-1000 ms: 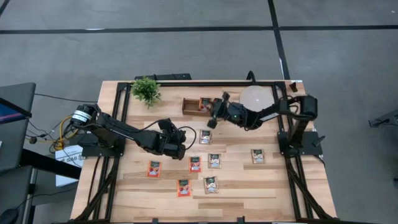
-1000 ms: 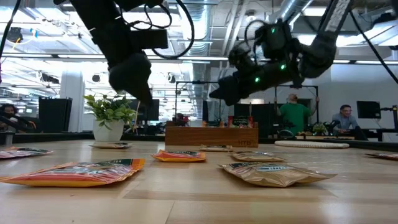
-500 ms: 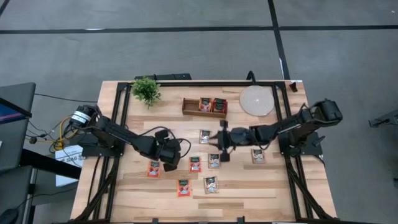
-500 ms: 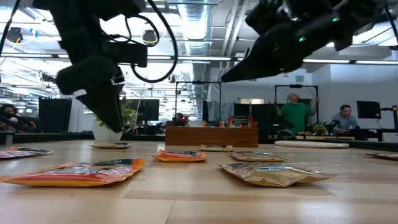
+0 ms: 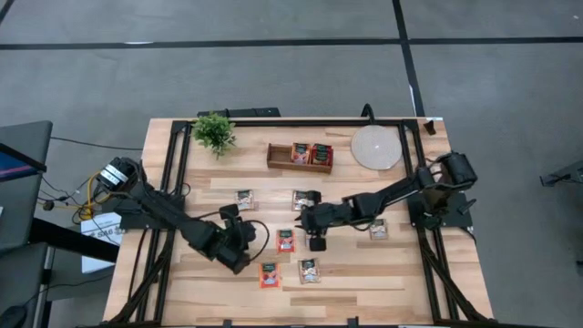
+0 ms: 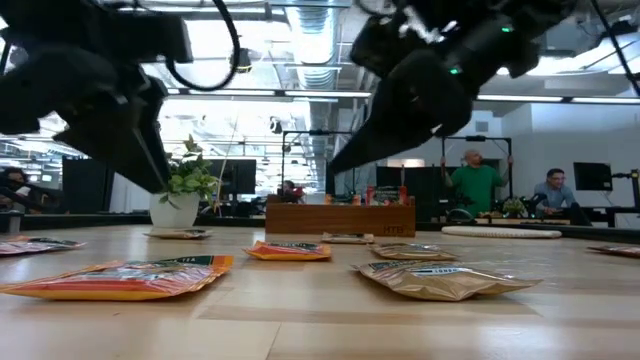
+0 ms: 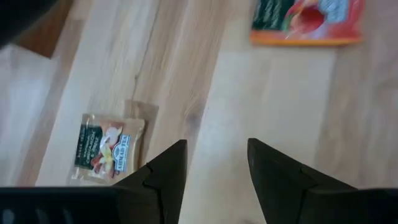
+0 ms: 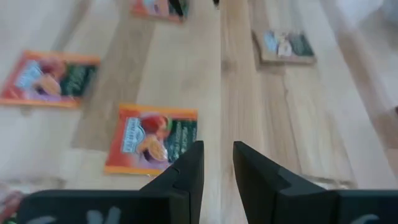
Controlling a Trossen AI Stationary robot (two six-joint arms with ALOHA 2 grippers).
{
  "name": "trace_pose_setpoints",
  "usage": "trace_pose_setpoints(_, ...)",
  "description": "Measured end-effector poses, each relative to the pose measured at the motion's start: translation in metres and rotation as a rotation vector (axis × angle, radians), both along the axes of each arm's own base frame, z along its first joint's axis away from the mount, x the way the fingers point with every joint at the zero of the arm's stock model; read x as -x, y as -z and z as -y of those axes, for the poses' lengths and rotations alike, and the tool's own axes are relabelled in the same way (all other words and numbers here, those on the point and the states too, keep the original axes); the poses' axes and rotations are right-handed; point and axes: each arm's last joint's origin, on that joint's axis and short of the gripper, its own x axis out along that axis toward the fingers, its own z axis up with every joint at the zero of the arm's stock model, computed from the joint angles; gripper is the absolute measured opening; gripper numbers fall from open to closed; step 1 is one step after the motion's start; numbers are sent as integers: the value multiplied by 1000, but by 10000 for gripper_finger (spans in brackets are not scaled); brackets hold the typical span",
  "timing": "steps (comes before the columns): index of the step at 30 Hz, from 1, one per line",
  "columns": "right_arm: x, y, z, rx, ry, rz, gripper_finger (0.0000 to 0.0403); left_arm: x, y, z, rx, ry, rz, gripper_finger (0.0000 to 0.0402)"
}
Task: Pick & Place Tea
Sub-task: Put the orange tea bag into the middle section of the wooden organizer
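Several tea sachets lie flat on the wooden table: pale ones (image 5: 243, 198) (image 5: 300, 199) (image 5: 377, 229) (image 5: 309, 270) and red-orange ones (image 5: 286, 240) (image 5: 270, 274). Two more red ones (image 5: 310, 153) sit in the wooden tray (image 5: 276, 157) at the far side. My left gripper (image 5: 239, 253) (image 7: 217, 168) hovers open above the near-left part of the table, with a pale sachet (image 7: 106, 149) beside its fingers. My right gripper (image 5: 310, 232) (image 8: 217, 158) hovers mid-table, its fingers slightly apart and empty, just beside a red sachet (image 8: 152, 138).
A small potted plant (image 5: 215, 132) stands at the far left and a round pale disc (image 5: 376, 147) at the far right. Black frame rails (image 5: 178, 173) run along both table sides. In the low view, people sit in the room behind (image 6: 474, 180).
My right gripper has swung from the tray at the far side toward the near edge, tipping downward, and is now over the middle sachets. My left gripper has moved toward the near-left of the table and a little lower. No sachet has moved.
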Motion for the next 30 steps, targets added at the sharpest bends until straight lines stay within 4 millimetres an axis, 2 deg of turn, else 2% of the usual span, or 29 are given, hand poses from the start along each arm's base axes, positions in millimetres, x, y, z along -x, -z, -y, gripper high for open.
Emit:
trace_pose_setpoints(3, -16, 6, -1, 21, -1, -78, 79, 10, -4, 6, -11, 11, 42, 162)
trace_pose_setpoints(8, -37, 9, -6, -4, -44, -172, 79, 33, -11, 1, 16, 24, 144, 162)
trace_pose_setpoints(14, -48, 9, -7, -6, -32, -265, 83, 62, -18, -17, 106, 78, 324, 162)
trace_pose_setpoints(19, -50, 7, -2, -34, -10, -270, 114, 82, -17, -33, 149, 154, 395, 162)
trace_pose_setpoints(25, -53, 12, 7, -110, -33, -293, 159, 91, -22, -43, 185, 251, 462, 162)
trace_pose_setpoints(30, -54, 12, 15, -126, -3, -301, 176, 91, -27, -49, 163, 287, 468, 162)
